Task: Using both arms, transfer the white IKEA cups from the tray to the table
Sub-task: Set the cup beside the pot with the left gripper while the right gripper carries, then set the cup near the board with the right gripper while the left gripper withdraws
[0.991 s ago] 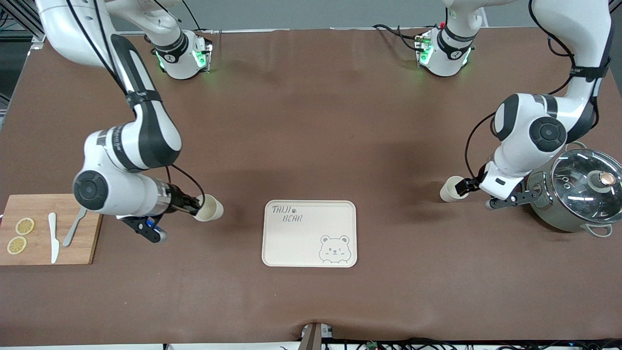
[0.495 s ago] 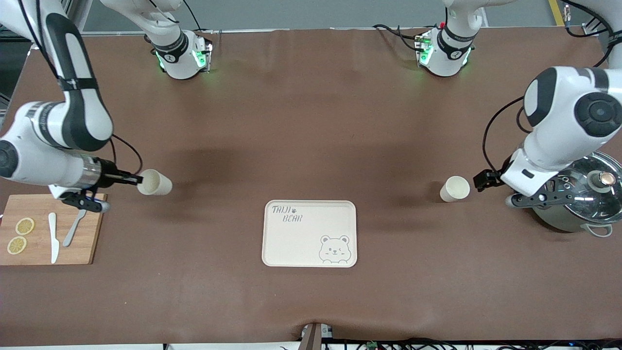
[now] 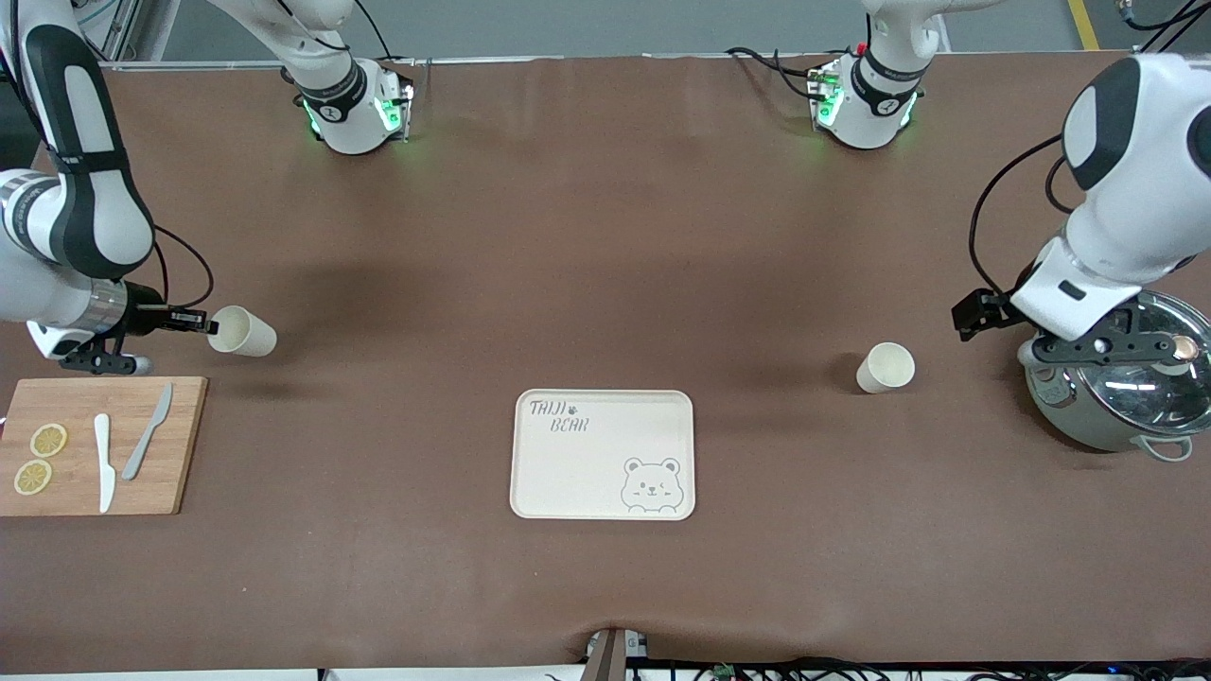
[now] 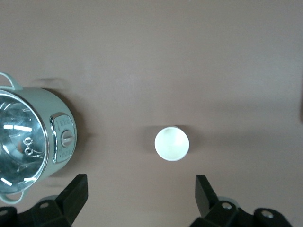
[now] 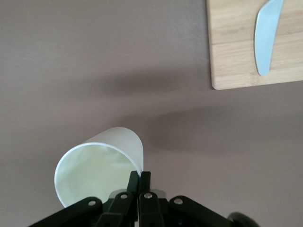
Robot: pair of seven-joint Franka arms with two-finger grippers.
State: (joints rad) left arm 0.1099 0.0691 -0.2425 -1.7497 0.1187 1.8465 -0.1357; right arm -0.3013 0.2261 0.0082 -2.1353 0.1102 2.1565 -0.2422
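Note:
One white cup (image 3: 886,367) stands upright on the table between the bear tray (image 3: 530,492) and the pot; it also shows in the left wrist view (image 4: 172,143). My left gripper (image 3: 967,315) is open and empty (image 4: 140,191), up in the air beside the pot and apart from that cup. My right gripper (image 3: 208,327) is shut on the rim of the other white cup (image 3: 244,332), holding it tilted above the table next to the cutting board. In the right wrist view the fingers (image 5: 140,178) pinch the cup's wall (image 5: 97,163).
A grey-green pot with a glass lid (image 3: 1121,388) stands at the left arm's end, also in the left wrist view (image 4: 28,142). A wooden cutting board (image 3: 180,445) with knives and lemon slices lies at the right arm's end (image 5: 236,52).
My left gripper stayed open and rose almost straight up. My right arm carried its cup away from the tray toward the right arm's end.

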